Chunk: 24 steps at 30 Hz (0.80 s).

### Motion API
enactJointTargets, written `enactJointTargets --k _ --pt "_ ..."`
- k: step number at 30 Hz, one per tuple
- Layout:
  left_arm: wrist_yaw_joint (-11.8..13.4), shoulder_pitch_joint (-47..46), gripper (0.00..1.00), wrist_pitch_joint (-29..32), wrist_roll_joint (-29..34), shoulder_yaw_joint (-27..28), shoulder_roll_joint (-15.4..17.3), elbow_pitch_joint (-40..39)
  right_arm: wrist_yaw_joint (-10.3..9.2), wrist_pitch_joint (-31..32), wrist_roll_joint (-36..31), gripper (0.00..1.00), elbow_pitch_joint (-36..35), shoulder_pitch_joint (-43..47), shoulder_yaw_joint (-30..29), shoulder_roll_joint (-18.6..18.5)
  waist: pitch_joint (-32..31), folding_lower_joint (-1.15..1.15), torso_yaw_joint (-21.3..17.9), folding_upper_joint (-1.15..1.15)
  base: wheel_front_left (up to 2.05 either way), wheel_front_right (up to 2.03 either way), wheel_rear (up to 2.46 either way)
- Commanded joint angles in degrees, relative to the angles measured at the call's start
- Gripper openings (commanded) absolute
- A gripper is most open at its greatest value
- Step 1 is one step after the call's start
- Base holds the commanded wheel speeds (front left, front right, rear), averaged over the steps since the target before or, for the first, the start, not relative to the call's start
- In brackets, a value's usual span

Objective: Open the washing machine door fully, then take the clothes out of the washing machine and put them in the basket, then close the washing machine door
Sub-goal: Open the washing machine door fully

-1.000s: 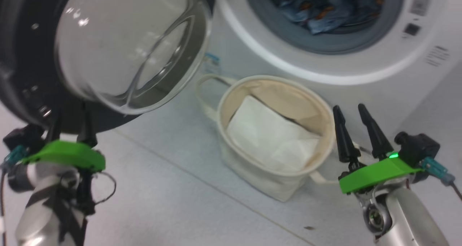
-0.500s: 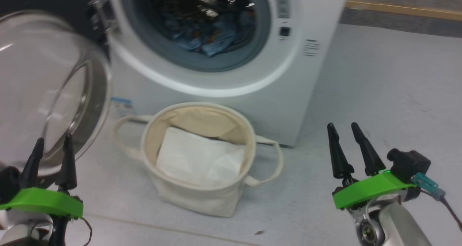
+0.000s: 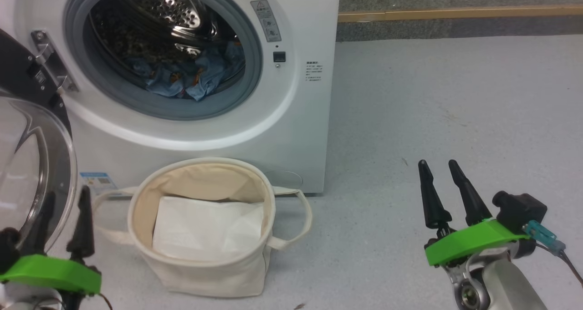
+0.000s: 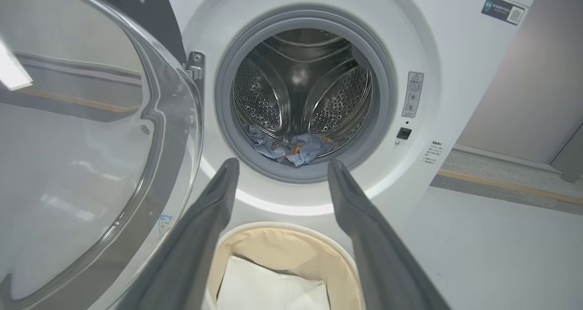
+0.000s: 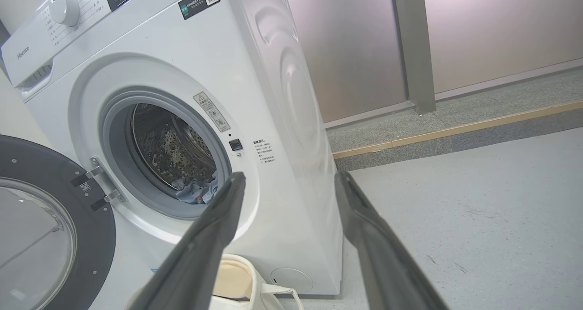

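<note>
Notably, right wrist view reveals the dial [image 5: 63,8]; left pincer [image 4: 282,164] and right pincer [image 3: 437,164] gape empty.

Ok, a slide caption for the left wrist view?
Open left gripper faces the washer: clothes in drum, door swung open at left, basket with white sheet below.

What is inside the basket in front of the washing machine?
A folded white sheet lies in the basket. It covers the bottom, so anything under it cannot be seen.
</note>
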Motion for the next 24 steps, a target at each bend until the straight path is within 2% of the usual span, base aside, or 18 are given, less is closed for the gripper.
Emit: enactJointTargets --k 1,16,24 --pt "-0.3 -0.9 1.00 0.2 0.3 1.2 3.0 -1.7 0.01 -0.7 -0.6 1.00 -1.9 -0.5 0.8 -0.2 -0.3 0.00 -0.4 0.00 0.00 0.00 0.00" --pt "-0.7 -2.8 1.00 -0.8 0.7 -2.4 3.2 1.1 0.01 -0.7 -1.1 1.00 -1.7 -0.3 -0.6 -0.2 -0.4 0.00 1.0 0.00 0.00 0.00 0.00" --pt "-1.0 -3.5 1.00 -2.1 0.4 -4.5 4.3 1.3 0.01 -0.7 -1.3 1.00 -2.1 -0.1 -1.1 -0.1 -0.3 0.00 1.2 0.00 0.00 0.00 0.00"
